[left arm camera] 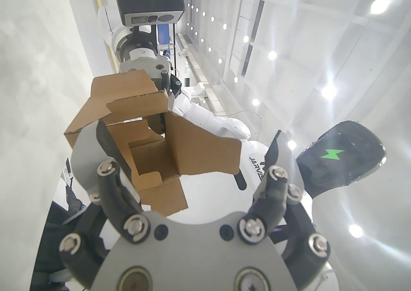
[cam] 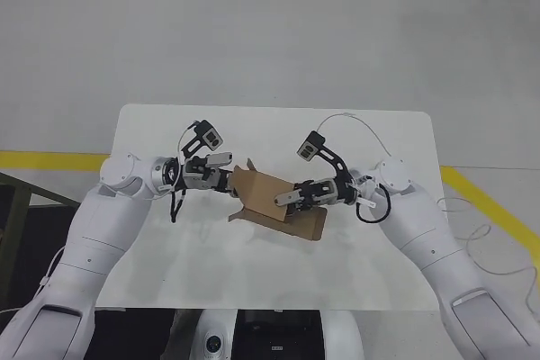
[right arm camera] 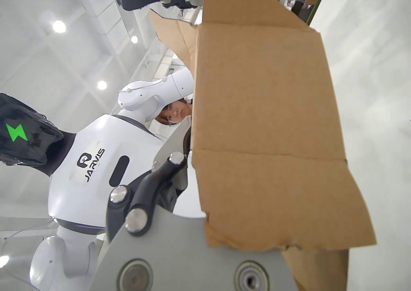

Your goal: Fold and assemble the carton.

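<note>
Two grippers flank the carton (cam: 274, 205) above the middle of the table (cam: 162, 261). Your right gripper (cam: 292, 195) pinches its right side; your left gripper (left arm camera: 187, 130) gapes wide around a loose flap (left arm camera: 205, 151). Closing off-centre could crush that flap or twist the carton free.

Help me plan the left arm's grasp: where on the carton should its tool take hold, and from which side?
Probably the loose flap of the carton, approached from the left tool and its own end: the flap juts free between its open fingers, while the right tool grips the far end.
</note>
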